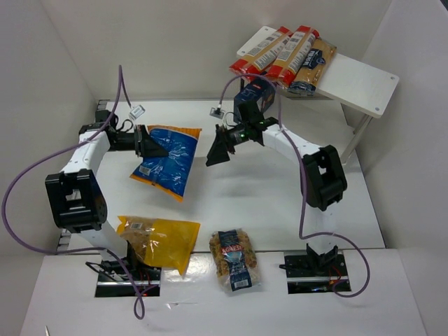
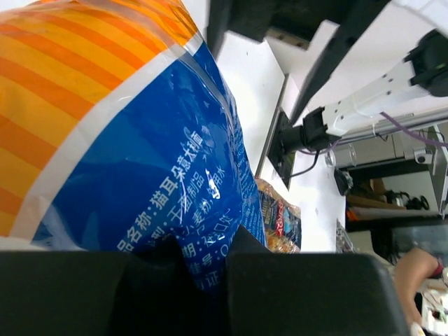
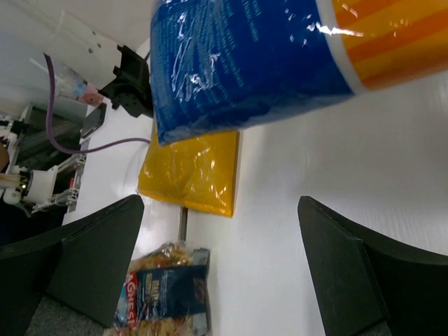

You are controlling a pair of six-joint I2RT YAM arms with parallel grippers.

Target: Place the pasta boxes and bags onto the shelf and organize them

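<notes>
My left gripper [image 1: 155, 148] is shut on the edge of the blue bag with the orange top [image 1: 168, 161] and holds it above the table's left middle; the bag fills the left wrist view [image 2: 140, 154] and hangs at the top of the right wrist view [image 3: 266, 63]. My right gripper [image 1: 218, 150] is open and empty, just right of the bag. The yellow bag [image 1: 159, 241] and the small clear bag [image 1: 236, 259] lie near the front edge. Three long tan packs [image 1: 287, 57] lie on the white shelf [image 1: 357, 84]. The navy box [image 1: 253, 99] stands under its left end.
White walls close in the table on the left, back and right. The shelf's thin legs [image 1: 358, 133] stand at the back right. Purple cables [image 1: 21, 203] loop beside both arms. The arm bases [image 1: 311, 269] sit at the front edge.
</notes>
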